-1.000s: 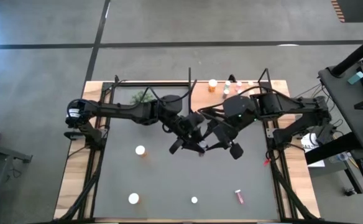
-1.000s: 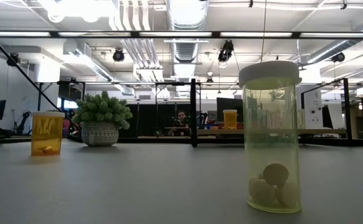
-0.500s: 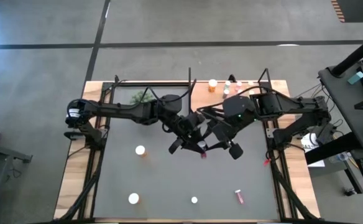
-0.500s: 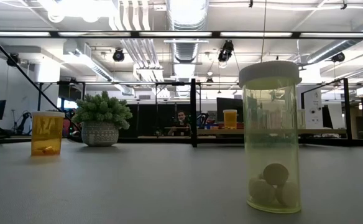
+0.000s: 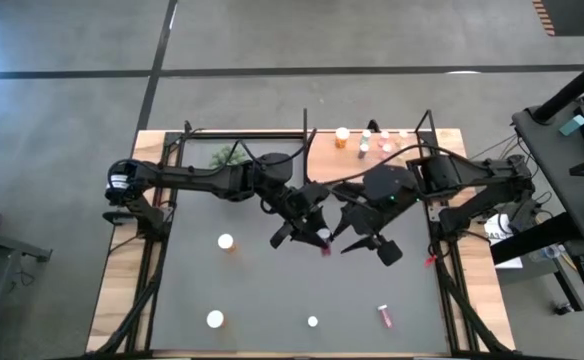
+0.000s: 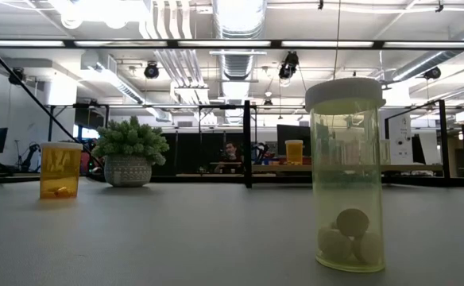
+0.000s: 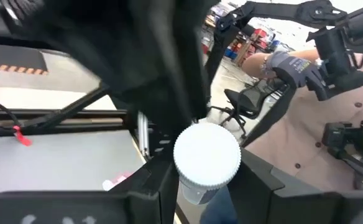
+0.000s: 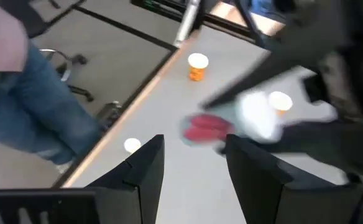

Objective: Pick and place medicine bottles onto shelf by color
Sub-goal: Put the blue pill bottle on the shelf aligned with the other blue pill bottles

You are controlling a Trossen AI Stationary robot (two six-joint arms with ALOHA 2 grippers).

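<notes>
Left gripper [image 5: 317,238] is clamped on a little red white-capped bottle [image 5: 324,243] mid-table. Right gripper [image 5: 367,243] sits just beside it, fingers parted and empty, shelf [image 5: 324,150] behind both.

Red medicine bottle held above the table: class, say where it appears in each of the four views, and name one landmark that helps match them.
High view: the red medicine bottle is over the table's middle.
Low view: not in it.
Left wrist view: centre, white cap towards the camera.
Right wrist view: centre, a blurred red body.
Shared landmark: the left end effector, shut on it; absent from the low view.
</notes>
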